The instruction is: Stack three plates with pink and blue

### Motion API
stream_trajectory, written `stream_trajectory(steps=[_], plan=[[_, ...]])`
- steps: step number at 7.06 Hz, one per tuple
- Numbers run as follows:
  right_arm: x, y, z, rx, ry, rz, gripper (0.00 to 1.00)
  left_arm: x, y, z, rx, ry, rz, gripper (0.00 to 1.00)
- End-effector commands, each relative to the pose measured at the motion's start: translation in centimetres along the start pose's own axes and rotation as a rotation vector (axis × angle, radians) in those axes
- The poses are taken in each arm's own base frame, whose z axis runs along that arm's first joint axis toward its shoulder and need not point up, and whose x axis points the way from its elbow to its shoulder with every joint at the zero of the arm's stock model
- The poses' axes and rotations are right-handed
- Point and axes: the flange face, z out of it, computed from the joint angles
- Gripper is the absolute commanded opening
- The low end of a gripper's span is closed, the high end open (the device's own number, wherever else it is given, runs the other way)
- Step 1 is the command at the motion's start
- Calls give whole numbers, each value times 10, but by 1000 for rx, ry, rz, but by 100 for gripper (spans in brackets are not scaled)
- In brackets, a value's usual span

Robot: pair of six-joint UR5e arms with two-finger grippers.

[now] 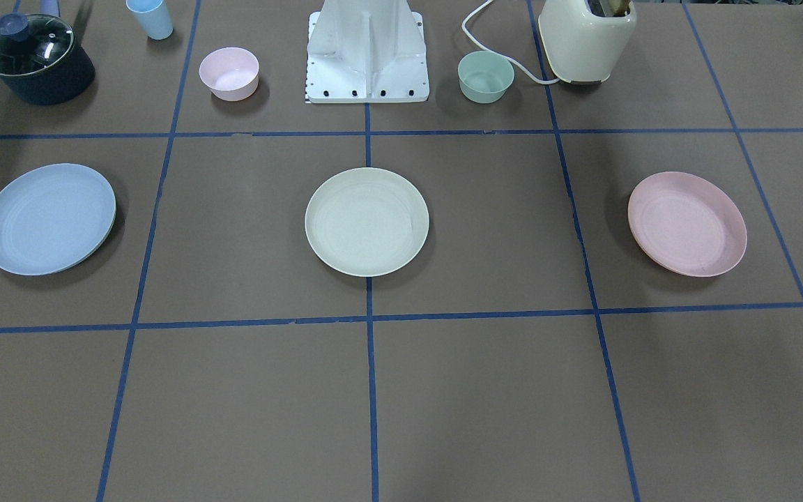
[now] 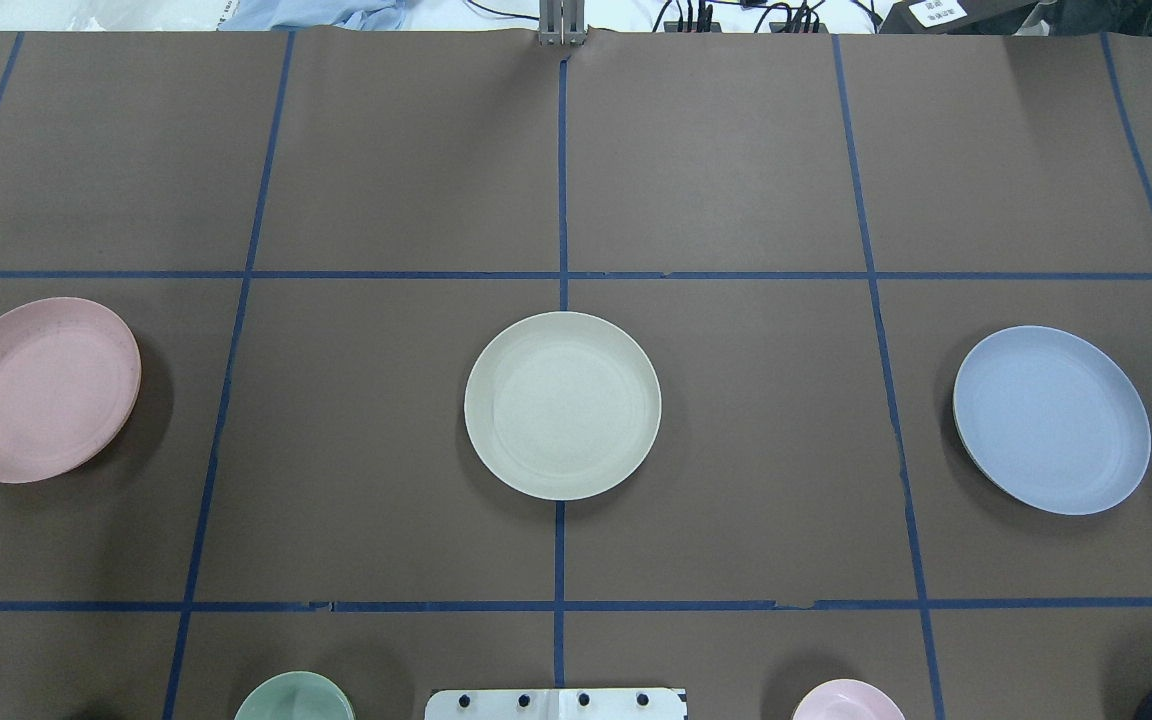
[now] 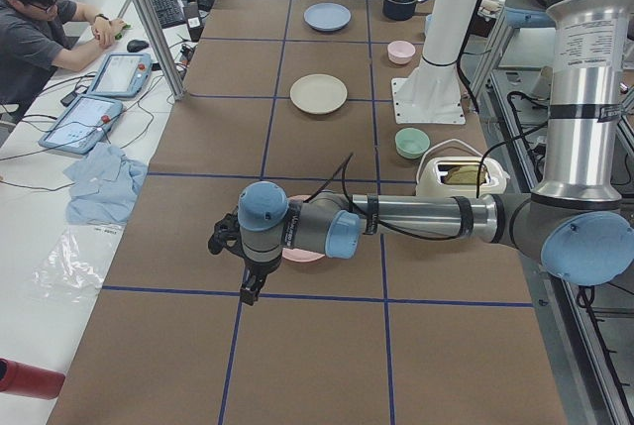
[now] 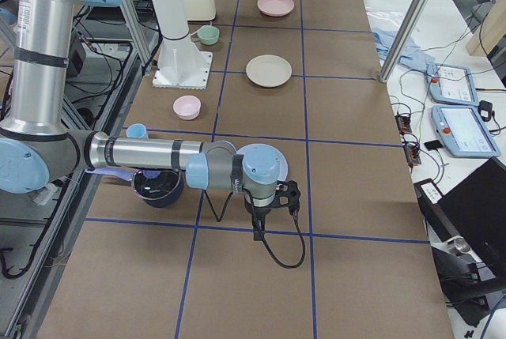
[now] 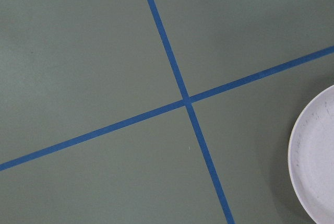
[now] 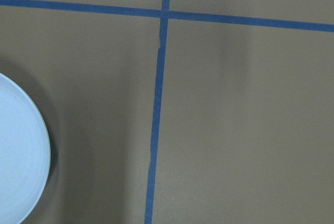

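Observation:
Three plates lie apart in a row across the table. The light blue plate [image 1: 48,219] [image 2: 1051,419] is on my right side. The cream-white plate [image 1: 366,222] [image 2: 562,404] is in the middle. The pale pink plate [image 1: 686,224] [image 2: 39,388] is on my left side. My left gripper [image 3: 250,291] hangs beside the pink plate, whose edge shows in the left wrist view [image 5: 315,161]. My right gripper [image 4: 258,232] hangs beside the blue plate, whose edge shows in the right wrist view [image 6: 18,151]. I cannot tell whether either gripper is open or shut.
Near the robot base [image 1: 366,56] stand a small pink bowl [image 1: 228,73], a small green bowl [image 1: 486,77], a cream toaster [image 1: 586,42], a blue cup [image 1: 150,17] and a dark pot with a glass lid [image 1: 35,59]. An operator [image 3: 40,29] sits beside the table.

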Motion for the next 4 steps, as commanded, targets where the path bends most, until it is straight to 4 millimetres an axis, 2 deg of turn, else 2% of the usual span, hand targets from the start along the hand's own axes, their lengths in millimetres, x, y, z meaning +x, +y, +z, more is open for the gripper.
stream_trajectory(steps=[1, 3, 4], plan=[[-3, -2, -3, 7, 0, -6, 100, 2, -4, -5, 51, -11, 49, 100], [-13, -4, -14, 29, 0, -26, 100, 8, -5, -12, 118, -26, 118, 100], [-22, -7, -24, 50, 5, -46, 100, 4, -2, -7, 150, -61, 146, 100]])
